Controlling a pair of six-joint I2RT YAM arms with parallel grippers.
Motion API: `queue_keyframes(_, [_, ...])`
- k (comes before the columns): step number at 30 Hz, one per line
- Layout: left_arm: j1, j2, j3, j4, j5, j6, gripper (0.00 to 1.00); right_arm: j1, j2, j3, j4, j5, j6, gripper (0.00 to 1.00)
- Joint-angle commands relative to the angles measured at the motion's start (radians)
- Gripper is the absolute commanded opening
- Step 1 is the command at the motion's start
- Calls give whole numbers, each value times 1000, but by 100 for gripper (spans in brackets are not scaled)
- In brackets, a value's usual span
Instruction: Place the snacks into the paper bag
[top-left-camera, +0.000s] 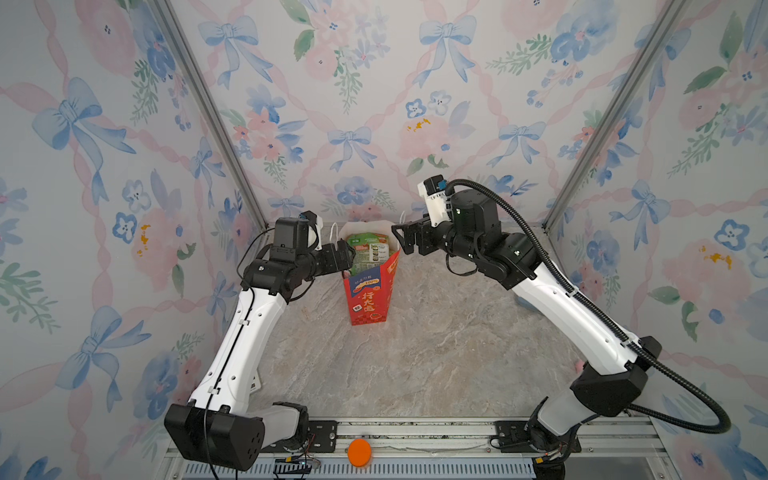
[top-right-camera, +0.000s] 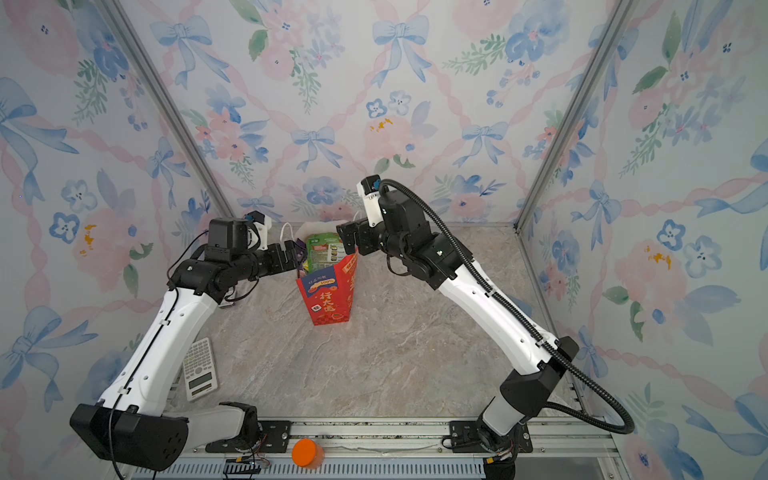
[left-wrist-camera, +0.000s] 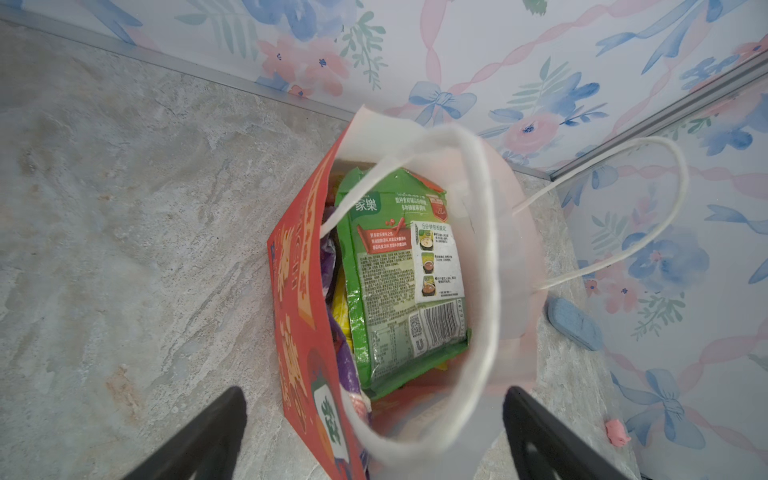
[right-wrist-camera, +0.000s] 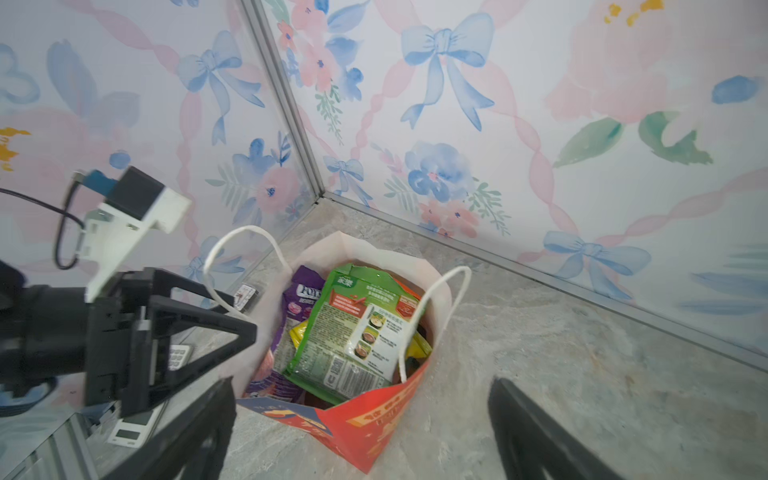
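- The paper bag (top-left-camera: 368, 301) stands upright on the surface (top-left-camera: 415, 365), near the back wall. The snacks (left-wrist-camera: 399, 270) lie inside it, a green packet on top.
- The left pincer (left-wrist-camera: 374, 395) and the right pincer (right-wrist-camera: 361, 386) hang over the bag's mouth, both with jaws wide apart and empty.
- No packet shows outside the bag, so the filling seems finished.
- The next move, I think, is lifting both arms away without catching the white cord handles (left-wrist-camera: 488, 249).

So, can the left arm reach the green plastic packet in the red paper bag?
Probably: the green packet lies topmost in the open bag, left gripper open alongside; a white cord handle overhangs it.
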Motion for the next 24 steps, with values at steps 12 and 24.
queue_keyframes(12, [5, -498, -386, 528, -275, -1, 98, -246, -428, -771, 317, 170, -9, 96])
queue_keyframes(24, [2, -644, -881, 876, -617, 171, 98, -428, -642, -1321, 708, 454, -254, 96])
